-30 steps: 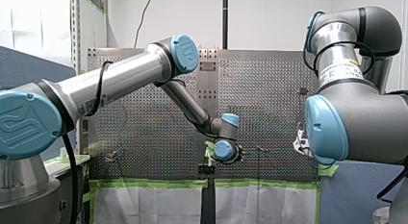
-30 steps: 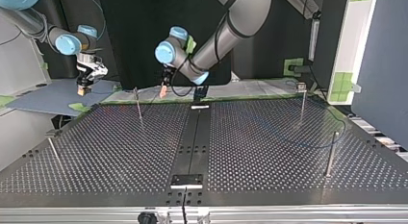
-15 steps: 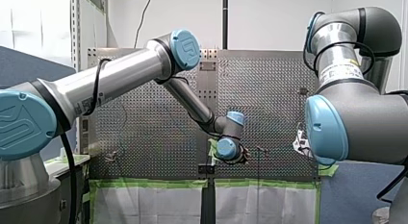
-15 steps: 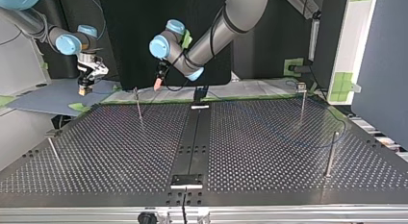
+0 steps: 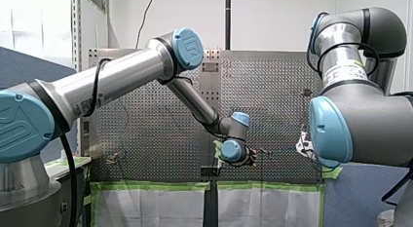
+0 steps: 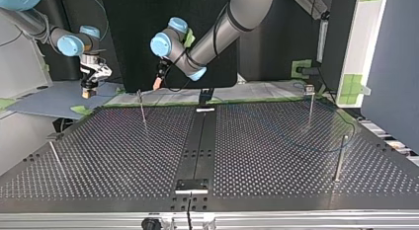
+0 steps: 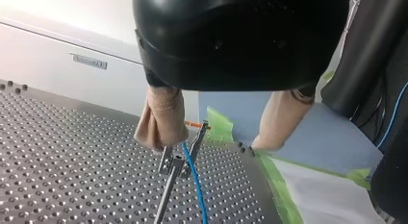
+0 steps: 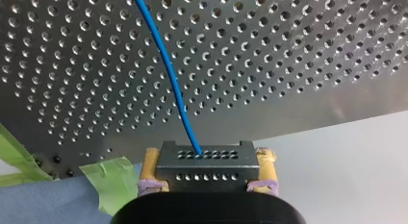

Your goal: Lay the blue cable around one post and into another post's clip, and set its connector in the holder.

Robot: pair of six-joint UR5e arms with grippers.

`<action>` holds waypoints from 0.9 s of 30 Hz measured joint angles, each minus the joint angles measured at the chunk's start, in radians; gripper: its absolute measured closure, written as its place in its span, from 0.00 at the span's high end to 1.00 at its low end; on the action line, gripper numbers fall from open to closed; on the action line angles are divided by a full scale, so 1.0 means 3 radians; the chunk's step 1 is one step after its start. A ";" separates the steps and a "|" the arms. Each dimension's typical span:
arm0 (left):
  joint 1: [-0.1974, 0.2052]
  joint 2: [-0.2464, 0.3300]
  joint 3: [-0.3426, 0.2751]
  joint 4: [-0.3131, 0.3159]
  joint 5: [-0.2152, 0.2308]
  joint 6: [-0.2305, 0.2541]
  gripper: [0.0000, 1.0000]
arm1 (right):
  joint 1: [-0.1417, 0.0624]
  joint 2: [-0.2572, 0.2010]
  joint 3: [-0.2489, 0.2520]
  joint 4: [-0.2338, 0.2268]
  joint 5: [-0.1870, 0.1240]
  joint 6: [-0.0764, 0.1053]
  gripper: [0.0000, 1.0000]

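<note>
Check left wrist view: left gripper (image 7: 214, 144), beige pads (image 7: 161, 120), jaws wide apart, holding nothing. Thin blue cable (image 7: 195, 180) runs just beside metal clip (image 7: 174, 162) atop slim steel post (image 7: 165, 197), between pads; you can't tell whether seated. Right gripper (image 8: 208, 173), yellow pads (image 8: 267, 167), clamped on black perforated connector block (image 8: 204, 160), just off edge of perforated metal table (image 8: 288, 51); cable leads back over table.

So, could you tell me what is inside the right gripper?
The right gripper holds a black connector between yellow pads, blue cable leaving it; the connector's lower part is hidden.
</note>
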 joint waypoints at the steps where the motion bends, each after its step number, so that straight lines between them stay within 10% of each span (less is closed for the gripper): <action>1: 0.0001 0.0001 0.0000 0.0000 -0.0005 -0.0002 1.00 | 0.0000 0.0000 0.0000 0.0000 -0.0005 0.0002 0.00; 27: 0.0034 0.0001 0.0000 0.0000 -0.0137 -0.0005 1.00 | 0.0001 0.0015 -0.0001 -0.0021 -0.0022 0.0007 0.00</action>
